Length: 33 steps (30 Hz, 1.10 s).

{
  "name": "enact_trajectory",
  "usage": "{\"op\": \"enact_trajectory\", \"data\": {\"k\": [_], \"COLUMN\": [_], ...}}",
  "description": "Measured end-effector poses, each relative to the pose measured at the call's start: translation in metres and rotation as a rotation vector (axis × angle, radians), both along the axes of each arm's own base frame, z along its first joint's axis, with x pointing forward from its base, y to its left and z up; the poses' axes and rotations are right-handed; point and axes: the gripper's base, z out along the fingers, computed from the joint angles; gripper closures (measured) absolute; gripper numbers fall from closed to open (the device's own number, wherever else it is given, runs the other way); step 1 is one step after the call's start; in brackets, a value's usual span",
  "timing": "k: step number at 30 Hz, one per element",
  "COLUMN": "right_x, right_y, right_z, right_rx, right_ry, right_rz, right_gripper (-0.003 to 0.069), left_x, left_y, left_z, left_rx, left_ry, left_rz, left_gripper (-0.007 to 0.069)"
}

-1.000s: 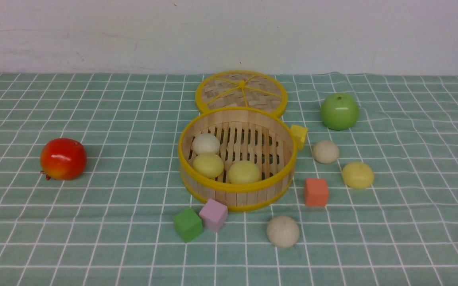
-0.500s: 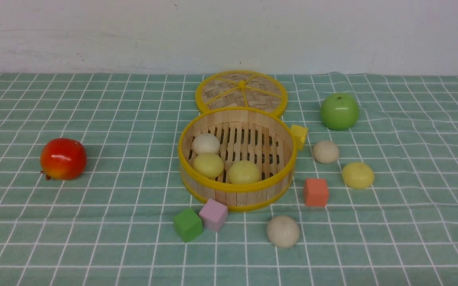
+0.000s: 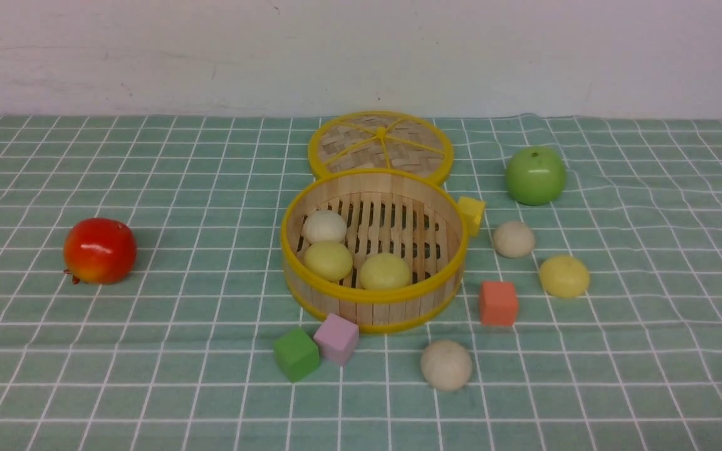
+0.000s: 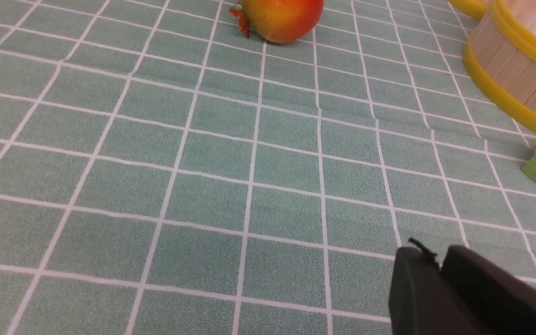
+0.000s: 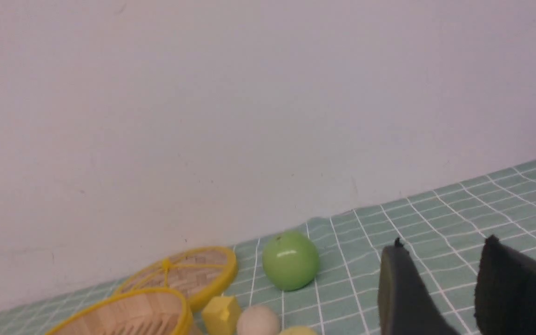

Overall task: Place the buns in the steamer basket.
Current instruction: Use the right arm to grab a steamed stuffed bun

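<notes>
Right tool [image 5: 442, 244] hangs open and empty; the left tool [image 4: 435, 255] holds nothing, though I cannot tell whether its jaws are shut. I worry an off-centre pinch sends a loose bun [image 3: 446, 364] rolling across the table [image 3: 148, 351], or clips the orange cube [image 3: 498, 302]. Three buns [image 3: 385, 270] sit in the steamer basket [image 3: 373, 310]; three lie outside it.

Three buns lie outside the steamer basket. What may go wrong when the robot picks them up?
The far off-white bun lies near the yellow cube; the grasp may knock the cube. The loose yellow bun may roll off if nudged. The orange cube stands among them and may get pushed.
</notes>
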Motion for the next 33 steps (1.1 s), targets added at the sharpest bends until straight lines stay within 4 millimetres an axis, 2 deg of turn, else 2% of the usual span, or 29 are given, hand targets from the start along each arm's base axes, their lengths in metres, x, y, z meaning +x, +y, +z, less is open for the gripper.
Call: {"op": "enact_trajectory", "data": {"k": [4,10,12,13,14,16,18,26,32,33], "right_x": [-0.001,0.006,0.016,0.017,0.03,0.037,0.059,0.098,0.12,0.13], "right_y": [0.001,0.009,0.013,0.013,0.016,0.018,0.02,0.02,0.026,0.03], "right_z": [0.005,0.07,0.088,0.091,0.098,0.098,0.088,0.065,0.046,0.044], "right_rx": [0.024,-0.055,-0.072,-0.072,-0.078,-0.082,-0.077,0.019,-0.1,-0.136], "right_ry": [0.011,0.078,0.153,0.155,0.251,0.315,0.465,0.622,0.837,0.898], "right_rz": [0.019,0.091,0.13,0.13,0.169,0.192,0.223,0.216,0.328,0.379], "right_gripper": [0.0419,0.0419,0.0419,0.0419,0.0419,0.0419,0.0419,0.0419,0.0419,0.0419], "left_x": [0.0,0.0,0.0,0.0,0.0,0.0,0.0,0.0,0.0,0.0], "left_y": [0.0,0.0,0.0,0.0,0.0,0.0,0.0,0.0,0.0,0.0], "left_z": [0.0,0.0,0.0,0.0,0.0,0.0,0.0,0.0,0.0,0.0], "left_rx": [0.0,0.0,0.0,0.0,0.0,0.0,0.0,0.0,0.0,0.0], "left_ry": [0.0,0.0,0.0,0.0,0.0,0.0,0.0,-0.001,-0.001,-0.001], "left_rz": [0.0,0.0,0.0,0.0,0.0,0.0,0.0,0.0,0.0,0.0], "left_gripper": [0.0549,0.0542,0.0539,0.0539,0.0536,0.0533,0.0533,0.053,0.0523,0.0522]}}
